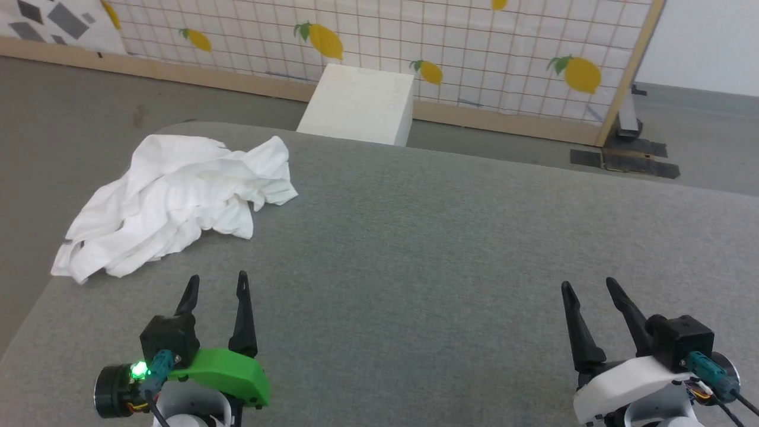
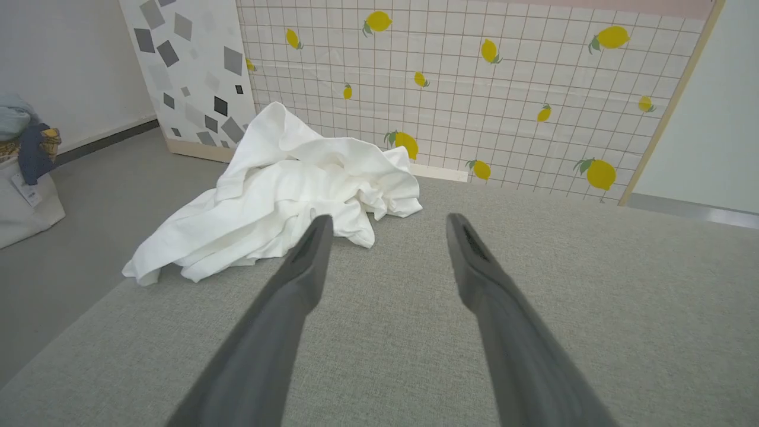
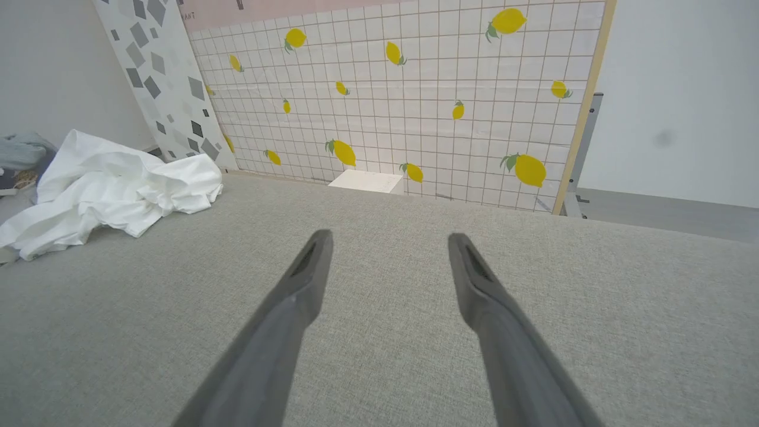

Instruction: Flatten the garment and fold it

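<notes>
Hovering over the grey table, we keep both grippers — left gripper, right gripper — spread and empty, ready because the garment lies crumpled at the far-left corner.

Garment lies bunched on the table at the far-left corner, reaching the left edge. Left gripper is near-left over the table, just short of the garment and not touching. Right gripper is near-right over the table, well apart from the garment. Box sits behind the table's far edge, roughly centre, right of the garment. Partition screen stands behind the box, running along the back. Second panel is left of the screen, behind the garment. Clothes pile is beyond the table's left side.
</notes>
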Controlling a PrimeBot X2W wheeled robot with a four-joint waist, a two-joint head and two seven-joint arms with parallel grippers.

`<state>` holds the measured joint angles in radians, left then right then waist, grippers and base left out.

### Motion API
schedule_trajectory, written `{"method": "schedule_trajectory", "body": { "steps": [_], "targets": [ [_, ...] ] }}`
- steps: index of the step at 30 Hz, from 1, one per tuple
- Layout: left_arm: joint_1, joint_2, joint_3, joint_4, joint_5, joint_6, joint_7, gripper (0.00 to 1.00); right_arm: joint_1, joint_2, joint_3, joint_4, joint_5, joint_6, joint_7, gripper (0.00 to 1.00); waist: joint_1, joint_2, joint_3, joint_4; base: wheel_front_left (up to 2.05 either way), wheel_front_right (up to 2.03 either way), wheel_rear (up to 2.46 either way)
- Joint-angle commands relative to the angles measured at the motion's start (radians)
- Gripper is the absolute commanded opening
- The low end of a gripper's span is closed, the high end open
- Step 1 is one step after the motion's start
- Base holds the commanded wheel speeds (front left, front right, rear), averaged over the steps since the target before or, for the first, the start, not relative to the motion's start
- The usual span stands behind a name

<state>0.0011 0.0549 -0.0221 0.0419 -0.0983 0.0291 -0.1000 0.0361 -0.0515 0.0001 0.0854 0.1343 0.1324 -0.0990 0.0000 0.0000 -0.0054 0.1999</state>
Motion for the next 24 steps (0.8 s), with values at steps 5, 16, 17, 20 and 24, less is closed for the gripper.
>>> {"method": "schedule_trajectory", "body": {
  "steps": [5, 16, 17, 20, 24],
  "targets": [
    [0.020, -0.002, -0.001, 0.006, -0.018, 0.010, -0.021, 1.00, 0.011, 0.001, 0.005, 0.014, 0.023, -0.001, -0.021, 1.00, 0.0000, 0.0000, -0.002, 0.041, 0.00, 0.00, 0.00],
    [0.026, -0.003, -0.005, 0.013, -0.036, 0.017, -0.044, 1.00, 0.016, 0.001, 0.013, 0.031, 0.042, -0.001, -0.044, 1.00, 0.0000, 0.0000, -0.006, 0.102, 0.00, 0.00, 0.00],
    [0.027, -0.003, -0.005, 0.013, -0.037, 0.018, -0.046, 1.00, 0.015, 0.001, 0.014, 0.032, 0.044, -0.001, -0.046, 1.00, 0.0000, 0.0000, -0.006, 0.106, 0.00, 0.00, 0.00],
    [0.031, -0.003, -0.005, 0.014, -0.043, 0.021, -0.052, 1.00, 0.014, 0.001, 0.017, 0.036, 0.051, -0.001, -0.052, 1.00, 0.0000, 0.0000, -0.007, 0.119, 0.00, 0.00, 0.00],
    [0.034, -0.003, -0.006, 0.016, -0.051, 0.025, -0.060, 1.00, 0.014, 0.001, 0.020, 0.041, 0.060, -0.001, -0.061, 1.00, 0.0000, 0.0000, -0.007, 0.136, 0.00, 0.00, 0.00]
  ]
}}
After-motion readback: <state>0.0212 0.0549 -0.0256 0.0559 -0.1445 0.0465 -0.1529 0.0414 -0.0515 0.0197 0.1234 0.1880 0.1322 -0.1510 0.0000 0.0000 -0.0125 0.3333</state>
